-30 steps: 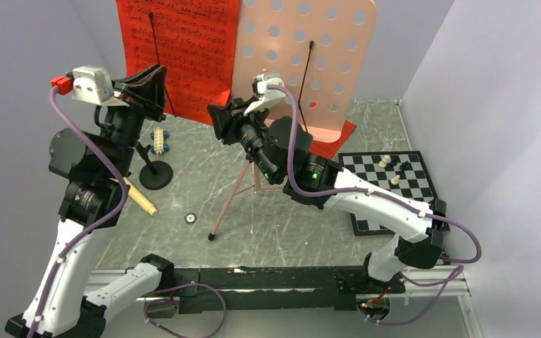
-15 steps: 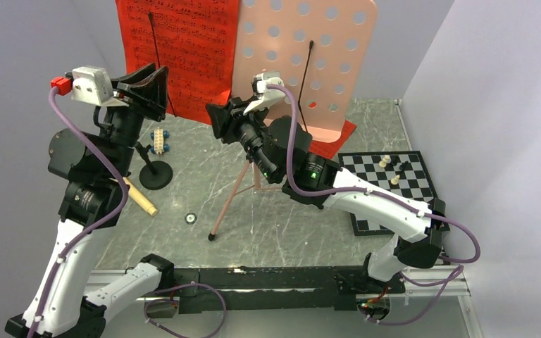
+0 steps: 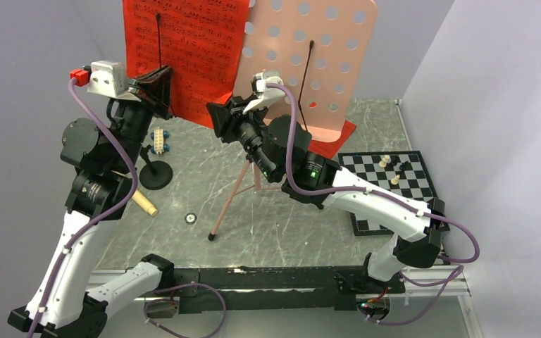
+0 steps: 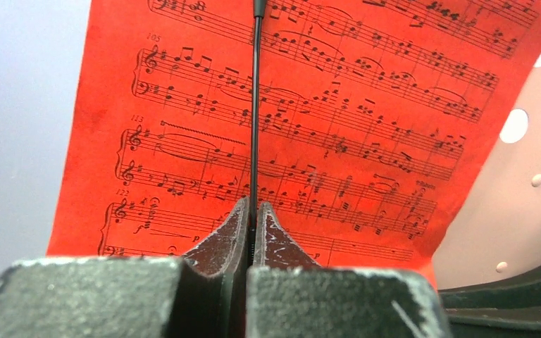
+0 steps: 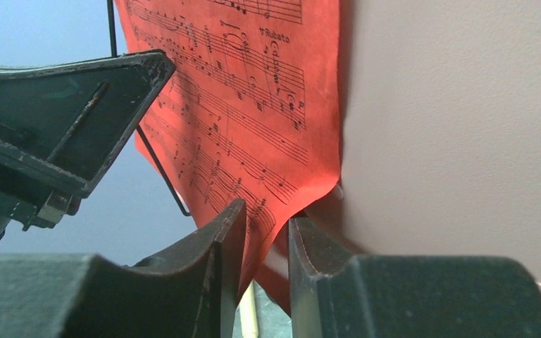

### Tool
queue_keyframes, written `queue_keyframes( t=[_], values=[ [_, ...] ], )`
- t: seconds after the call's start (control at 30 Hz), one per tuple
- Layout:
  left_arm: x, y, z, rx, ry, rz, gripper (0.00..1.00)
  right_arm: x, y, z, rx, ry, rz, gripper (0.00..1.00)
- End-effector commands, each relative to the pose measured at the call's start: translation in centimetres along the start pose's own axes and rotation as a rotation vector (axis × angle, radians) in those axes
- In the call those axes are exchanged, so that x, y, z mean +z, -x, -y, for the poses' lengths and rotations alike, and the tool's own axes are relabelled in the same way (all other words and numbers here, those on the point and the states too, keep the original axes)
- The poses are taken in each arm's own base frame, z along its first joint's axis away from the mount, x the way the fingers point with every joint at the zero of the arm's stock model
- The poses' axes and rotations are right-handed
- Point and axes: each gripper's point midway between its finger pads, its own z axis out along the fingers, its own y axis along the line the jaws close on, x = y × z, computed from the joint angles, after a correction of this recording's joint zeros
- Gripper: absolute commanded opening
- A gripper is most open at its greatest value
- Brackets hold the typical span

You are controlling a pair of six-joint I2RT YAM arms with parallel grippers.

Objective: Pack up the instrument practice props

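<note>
The pink perforated music stand (image 3: 310,63) stands at the back on its tripod legs (image 3: 229,201). Red sheet-music pages (image 3: 183,49) lean on its left half, and another red page lies under the desk's right end. My left gripper (image 3: 160,79) is shut on the stand's thin black page-holder wire (image 4: 254,105); its fingertips (image 4: 243,218) pinch the wire in front of the red pages (image 4: 338,141). My right gripper (image 5: 264,236) is open, its jaws either side of the red page's lower corner (image 5: 282,190) beside the pink desk (image 5: 458,141). The black round-base mic stand (image 3: 155,174) and the beige microphone (image 3: 141,203) are at the left.
A toy block car (image 3: 159,141) sits behind the mic stand. A chessboard with pieces (image 3: 387,186) lies at the right. A small ring (image 3: 191,218) lies on the marbled table (image 3: 282,225). Grey walls close in on both sides.
My left gripper has moved right to the red pages and shut on the black holder wire; it stood open before. The red pages shifted slightly right. The right arm barely moved.
</note>
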Motion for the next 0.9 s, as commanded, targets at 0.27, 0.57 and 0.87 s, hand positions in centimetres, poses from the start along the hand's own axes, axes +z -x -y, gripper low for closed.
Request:
queue_keyframes(
  t=[0.27,0.57,0.87],
  values=[
    [-2.1,4.0,0.8,-0.03,-0.045,0.125,0.0,-0.3,3.2,-0.6,0.056,0.037,0.073,0.13],
    [-2.8,4.5,0.6,-0.032,-0.034,0.14,0.0,-1.7,4.5,-0.2,0.071,0.048,0.087,0.0],
    [-3.2,4.7,0.0,-0.023,-0.008,0.145,0.0,-6.4,6.8,1.5,0.049,0.1,0.106,0.0]
  ],
)
